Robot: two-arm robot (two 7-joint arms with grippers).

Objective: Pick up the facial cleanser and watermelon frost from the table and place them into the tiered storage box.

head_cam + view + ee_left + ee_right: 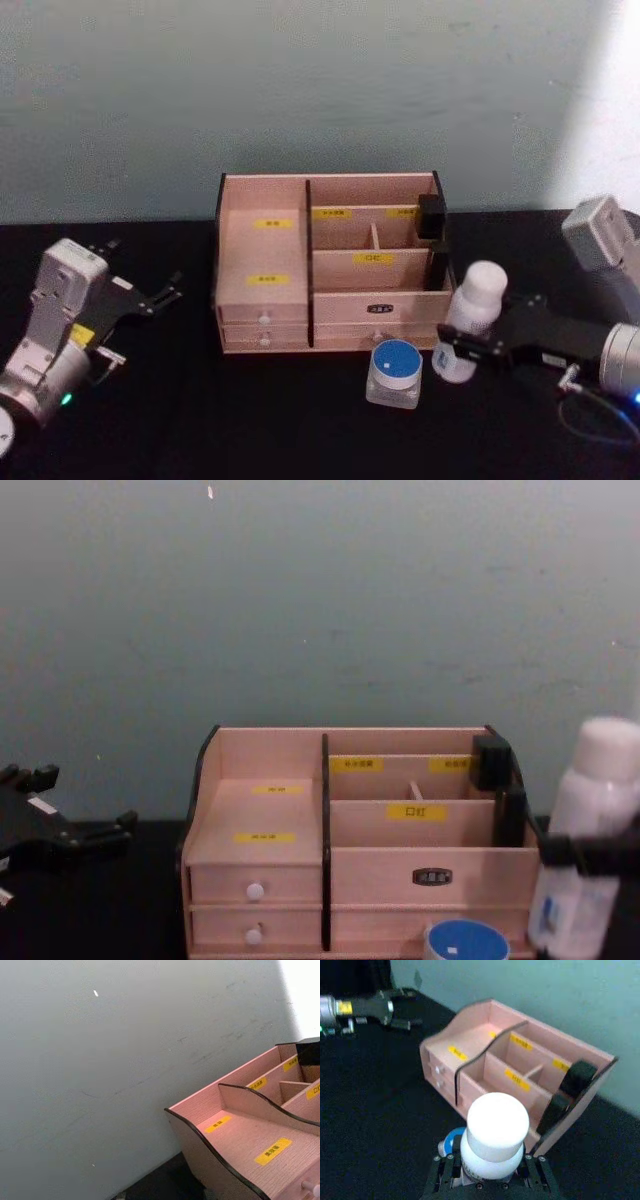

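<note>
**Tiered storage box (265, 300) mid-table, label text unreadable**

At its right end the right gripper (455, 346) clamps the white bottle (480, 292), hiding its waist. The blue-lidded jar (395, 372) stands just beside. Left gripper (166, 294) rests spread, well apart at left.

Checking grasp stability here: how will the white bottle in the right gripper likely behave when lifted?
The white bottle looks like rigid plastic, so it probably won't deform. The right gripper clamps it below its middle, so the tall top may tilt. Its smooth round wall could slip or turn in that grip.
</note>
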